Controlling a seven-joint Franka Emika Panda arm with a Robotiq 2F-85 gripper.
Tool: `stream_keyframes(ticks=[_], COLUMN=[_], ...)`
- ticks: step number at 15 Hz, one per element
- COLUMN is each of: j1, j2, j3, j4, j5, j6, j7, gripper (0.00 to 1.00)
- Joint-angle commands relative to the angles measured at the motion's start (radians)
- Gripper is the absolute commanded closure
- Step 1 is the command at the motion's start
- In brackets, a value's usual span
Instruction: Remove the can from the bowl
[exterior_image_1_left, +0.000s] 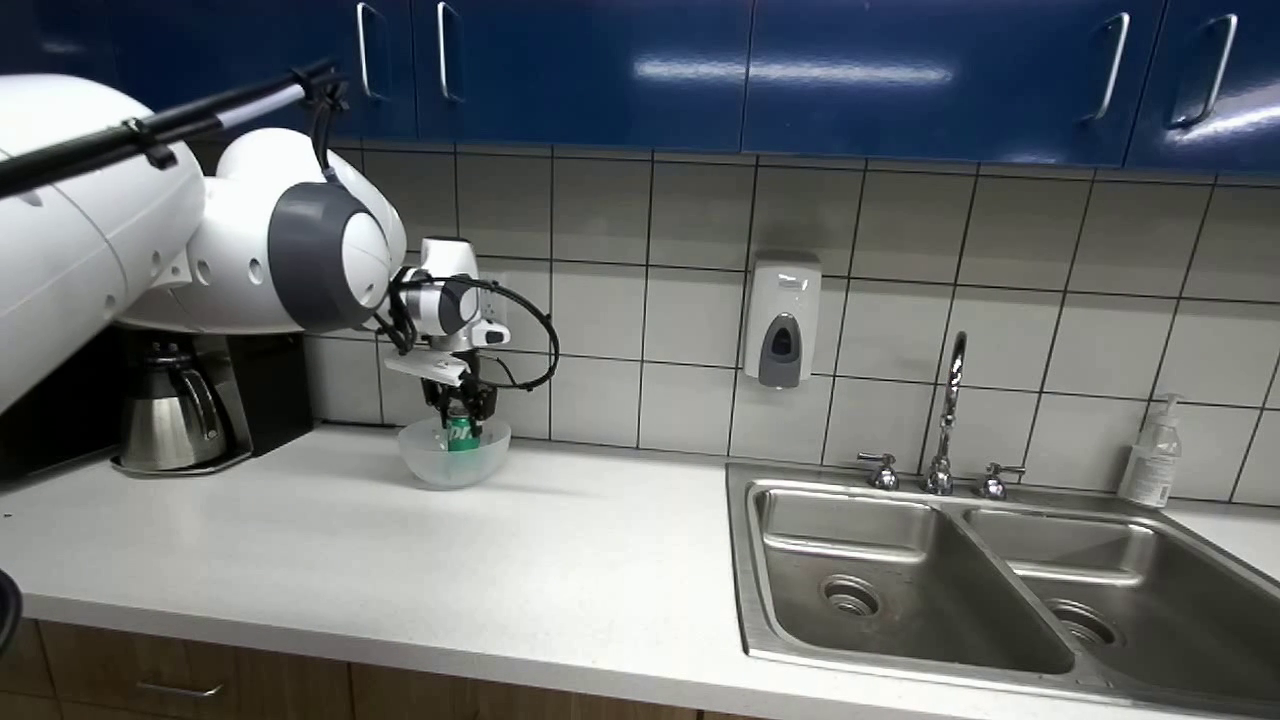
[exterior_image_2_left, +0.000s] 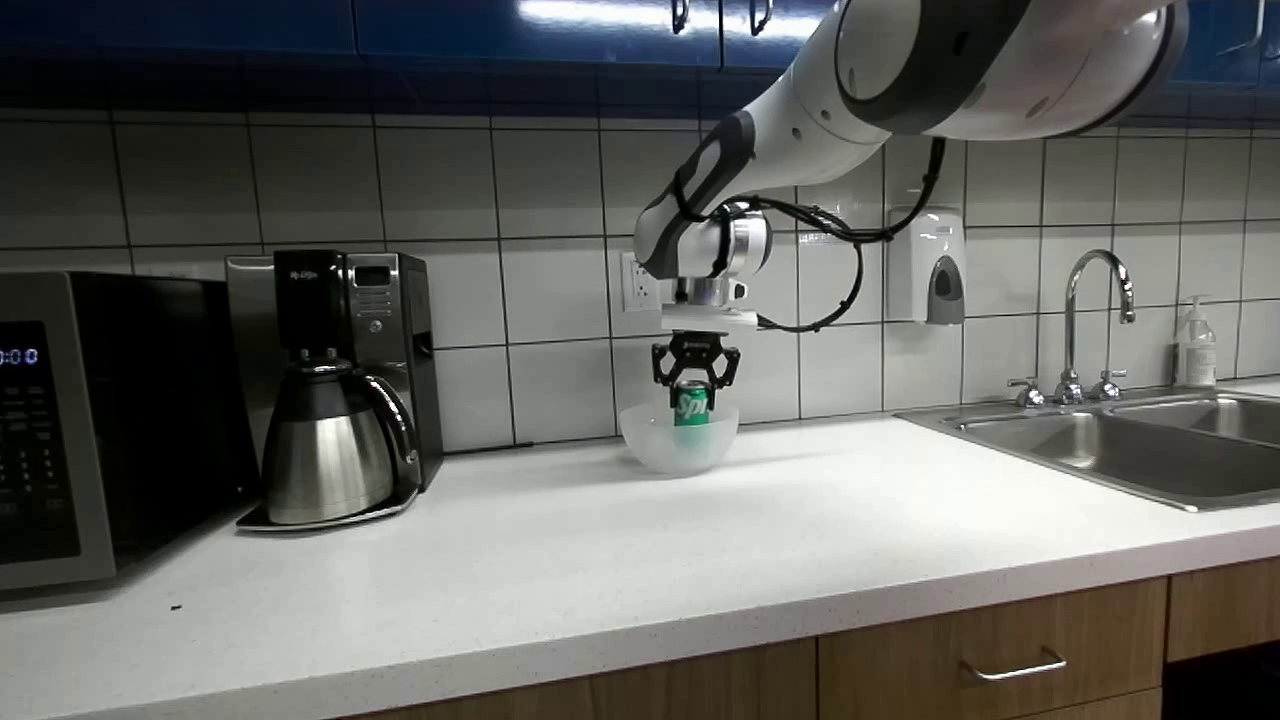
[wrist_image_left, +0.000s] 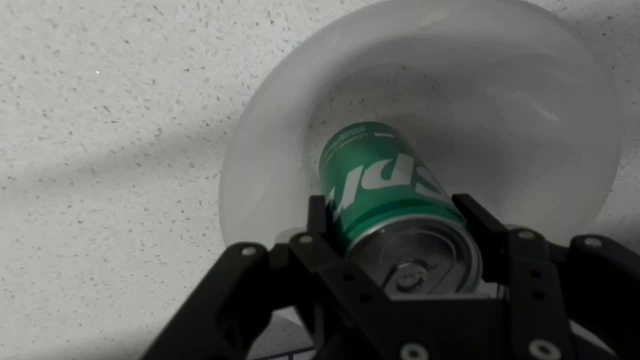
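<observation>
Expect slick, dentable metal of unclear weight; hold the can (wrist_image_left: 397, 205) high on its sides. Seemingly clamped there, left and right, between the fingers (wrist_image_left: 317, 215), inside the bowl (wrist_image_left: 265, 150).

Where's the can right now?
The can is between the jaws, its lower part inside the translucent bowl; in both exterior views that's right of the coffee maker and left of the sink.

I'm seeing a white arm (exterior_image_2_left: 815, 135) wearing dark grey bands (exterior_image_1_left: 315, 255); black cables (exterior_image_2_left: 865, 236) are looping off it, a silver collar (exterior_image_2_left: 712, 291) is shining, pale screws (wrist_image_left: 248, 251) are dotting the black gripper (exterior_image_2_left: 692, 400).
</observation>
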Motion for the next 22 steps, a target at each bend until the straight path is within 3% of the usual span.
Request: stream_keyframes(ticks=[1,9,16,22], j1=[-0.006,-0.004,-0.003,-0.019], j2=[-0.073,-0.173,-0.334,-0.475], j3=[0.007,0.015,0.027,0.036], j4=[-0.06,-0.201,-0.484,-0.674], j5=[-0.016,-0.017,-0.018,-0.012], j6=[0.002,0.089,0.294,0.329], j7=[-0.003,-0.033,-0.086,-0.122], gripper=[0.61,0.61,0.61,0.61])
